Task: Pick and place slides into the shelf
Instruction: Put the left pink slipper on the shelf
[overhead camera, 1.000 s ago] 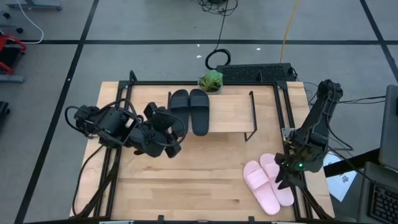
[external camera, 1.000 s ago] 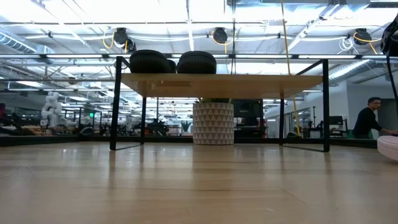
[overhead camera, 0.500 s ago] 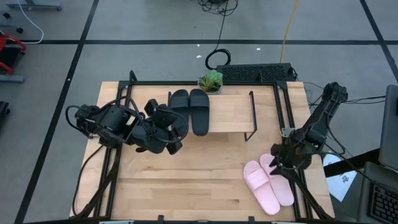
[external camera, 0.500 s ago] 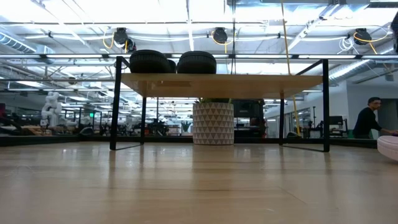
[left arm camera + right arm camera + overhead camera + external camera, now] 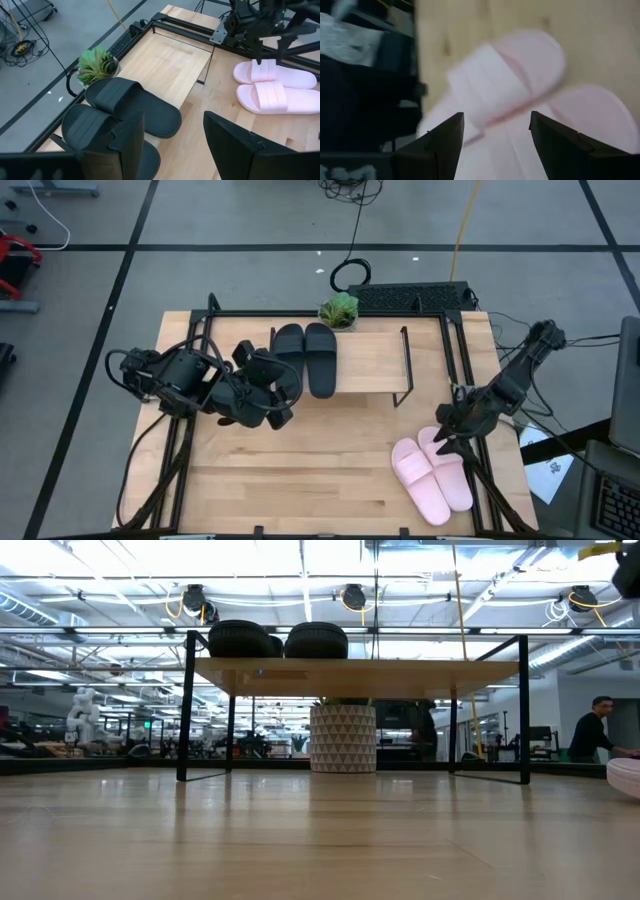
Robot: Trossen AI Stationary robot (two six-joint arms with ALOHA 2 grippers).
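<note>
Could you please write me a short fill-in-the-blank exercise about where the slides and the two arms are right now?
1. The black slides lie on top of the ____.
2. The pink slides lie on the ____, not yet shelved.
3. The ____ tool hangs open over the pink slides.
4. The left tool is open beside the ____ slides.

Missing words: shelf; table; right; black

Black slides [image 5: 305,356] atop shelf [image 5: 370,360]; pink slides [image 5: 432,475] on tabletop.
</note>
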